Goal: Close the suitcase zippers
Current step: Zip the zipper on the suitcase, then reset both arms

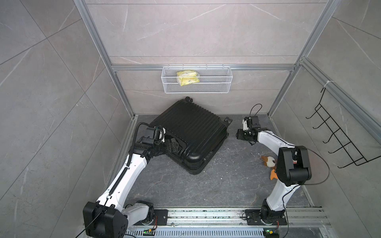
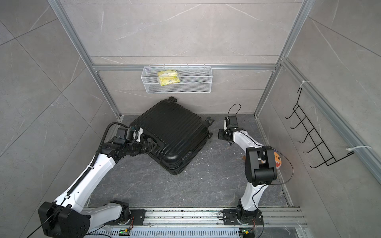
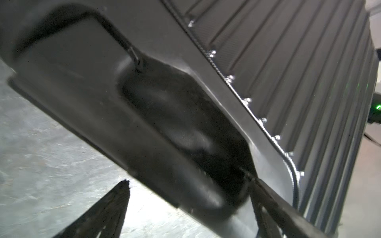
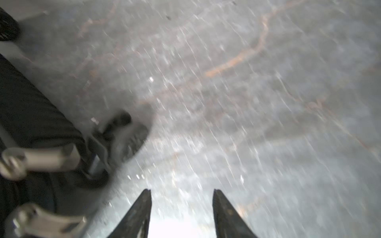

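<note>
Suitcase (image 1: pixel 191 131) lies flat, shells together; left gripper (image 1: pixel 174 145) gapes wide at its edge, right gripper (image 1: pixel 239 134) parted, empty.

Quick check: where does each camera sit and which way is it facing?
Top views: overhead, looking down and forward at the suitcase; left arm and right arm show.
Left wrist: on the left arm, facing the suitcase's handle recess and zippers; the open left pincer shows.
Right wrist: on the right arm, facing blurred floor; the open right pincer shows.
Shared: every view catches the suitcase.
</note>
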